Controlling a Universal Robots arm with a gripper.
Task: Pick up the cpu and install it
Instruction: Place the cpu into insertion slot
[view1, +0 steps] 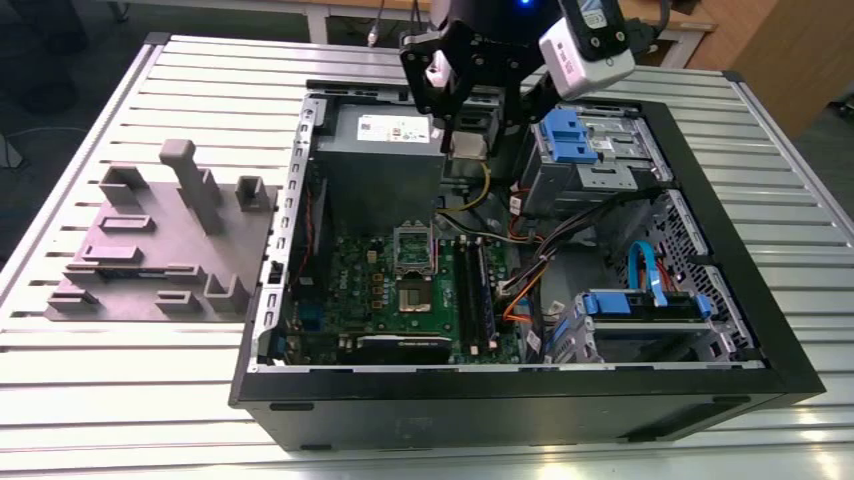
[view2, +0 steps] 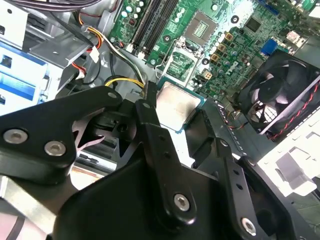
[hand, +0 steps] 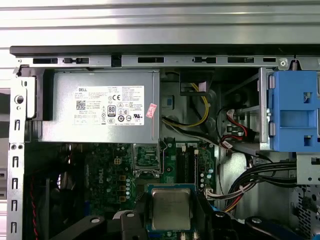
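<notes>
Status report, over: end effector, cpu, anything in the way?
End effector shut on cpu, held up near the power supply. Socket open, bare. Yellow cables close by.

Table (view1: 120, 400): silver, slatted.
Computer case (view1: 534, 405): black, open, lying on table.
Power supply (view1: 380, 160): grey, white label.
Drive caddies (view1: 567, 135): 2, blue.
Fixture block (view1: 147, 250): grey, beside case.

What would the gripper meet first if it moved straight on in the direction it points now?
Probably the green motherboard near the open socket, and the cpu held in the gripper would touch it first. Depth is unclear, so this is only a guess.
</notes>
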